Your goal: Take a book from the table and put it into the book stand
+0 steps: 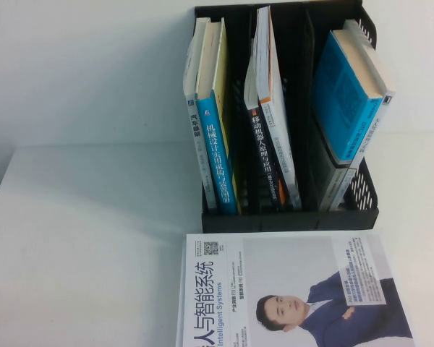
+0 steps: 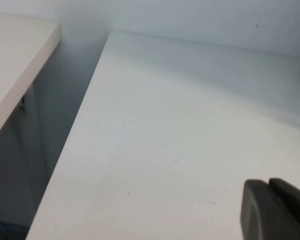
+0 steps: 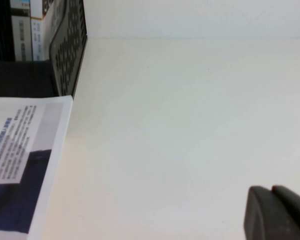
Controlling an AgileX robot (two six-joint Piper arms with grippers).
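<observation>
The thick blue and grey book (image 1: 347,94) leans in the rightmost slot of the black book stand (image 1: 289,219), at the back of the white table (image 1: 87,238). Neither arm shows in the high view. My left gripper (image 2: 269,184) is shut and empty, low over bare table (image 2: 165,125) near its left edge. My right gripper (image 3: 271,191) is shut and empty over bare table to the right of the stand (image 3: 67,50).
A large white book (image 1: 289,289) picturing a suited man lies flat in front of the stand; its corner shows in the right wrist view (image 3: 25,150). Other books (image 1: 217,130) stand in the left and middle slots. A second white surface (image 2: 15,55) lies beyond a gap at the table's left.
</observation>
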